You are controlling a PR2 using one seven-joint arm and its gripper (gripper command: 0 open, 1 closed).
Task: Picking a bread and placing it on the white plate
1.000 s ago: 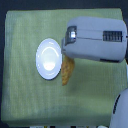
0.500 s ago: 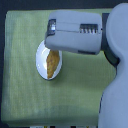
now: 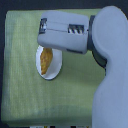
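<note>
Bread (image 3: 46, 58) lies on the plate (image 3: 56, 74), left of centre in the frame, its long axis running roughly top to bottom with a slight lean, the upper end tucked beneath the gripper (image 3: 44, 31). The plate sits on a green cloth (image 3: 20, 90) that covers most of the frame.

The gripper's grey housing crosses the upper middle, reaching from the arm (image 3: 110, 75) at the right toward the left, and it hides the plate's top edge. From this angle the fingertips cannot be made out, so I cannot tell whether the jaws are wide, narrow, or closed on the bread's upper end. Nor can I tell whether the bread rests fully on the plate or hangs just above it.

What matters for the coming move: the bread is directly below the gripper, and its length fits within the plate's span along that same top-to-bottom line. As a judgement, the placing step looks nearly finished. If the bread is held, releasing and lifting straight away should leave it lying there; a sideways pull could drag it toward the rim.
</note>
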